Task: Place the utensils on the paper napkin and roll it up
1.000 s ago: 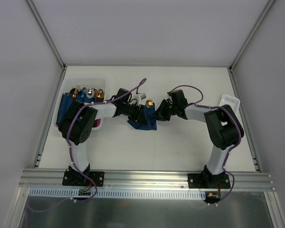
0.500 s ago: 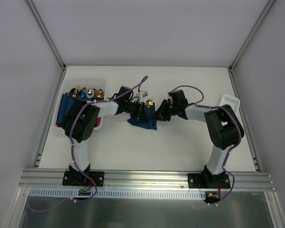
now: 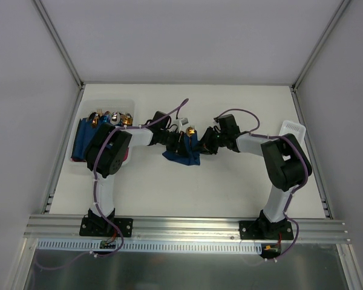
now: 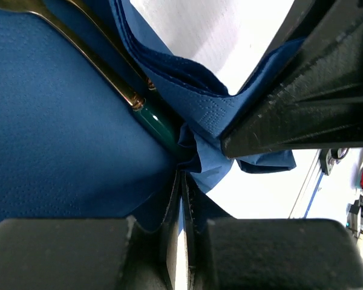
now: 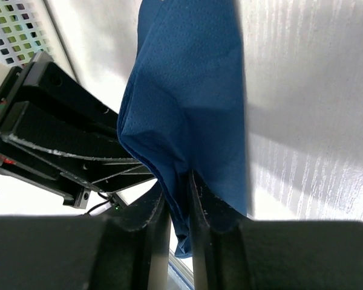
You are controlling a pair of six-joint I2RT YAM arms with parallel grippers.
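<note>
Both pincers are clenched: your left gripper (image 4: 182, 181) nips a fold of the paper napkin (image 4: 60, 133) beside the utensils (image 4: 97, 68), your right gripper (image 5: 176, 187) grips another fold.

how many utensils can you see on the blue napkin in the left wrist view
2: a gold-handled utensil with a dark green end, and a slimmer utensil right beside it, both on the paper napkin. Folds may hide others.
</note>
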